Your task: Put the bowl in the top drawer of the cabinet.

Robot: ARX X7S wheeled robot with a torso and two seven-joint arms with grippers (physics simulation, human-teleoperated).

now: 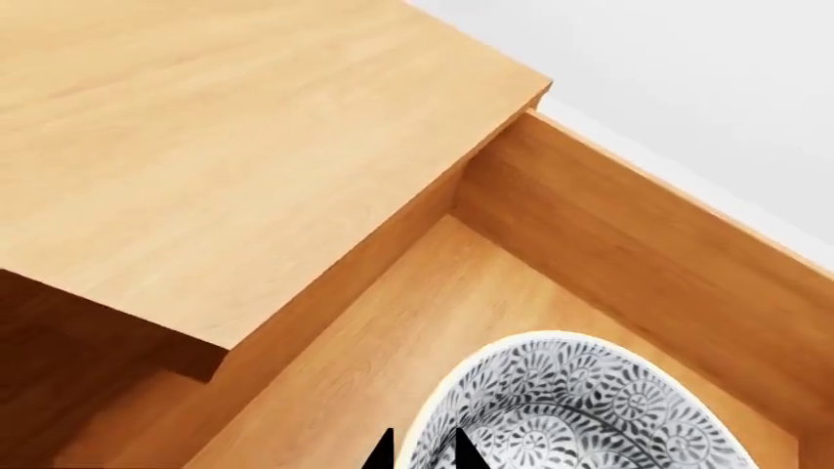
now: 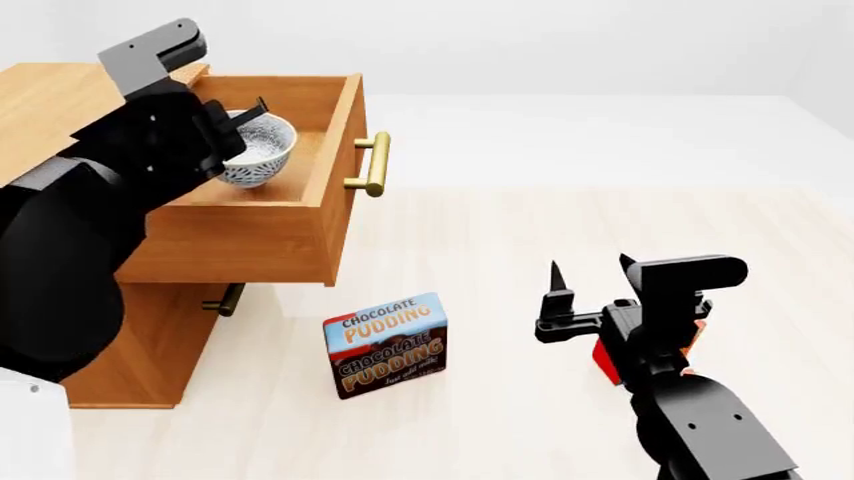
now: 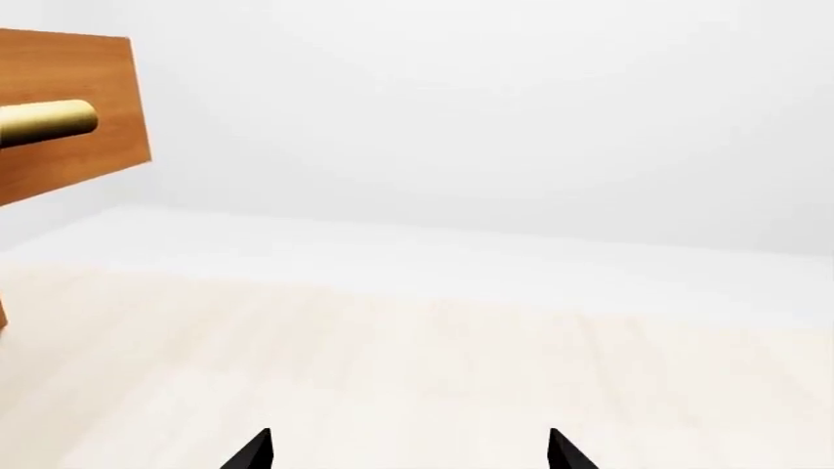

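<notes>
The white bowl (image 2: 264, 150) with blue-grey speckles is inside the pulled-out top drawer (image 2: 240, 240) of the wooden cabinet (image 2: 54, 100). My left gripper (image 2: 248, 118) reaches down into the drawer. In the left wrist view the bowl (image 1: 587, 410) lies over the drawer floor (image 1: 391, 322). The left gripper (image 1: 420, 451) is shut on the bowl's rim, one finger outside and one inside. I cannot tell whether the bowl rests on the floor. My right gripper (image 2: 587, 280) hovers open and empty over the ground, and the right wrist view shows nothing between its tips (image 3: 409, 451).
The drawer's brass handle (image 2: 376, 163) sticks out to the right. The lower drawer's handle (image 2: 227, 298) shows beneath it. A chocolate pudding box (image 2: 387, 345) stands on the ground in front of the cabinet. A red object (image 2: 603, 360) is partly hidden behind my right arm.
</notes>
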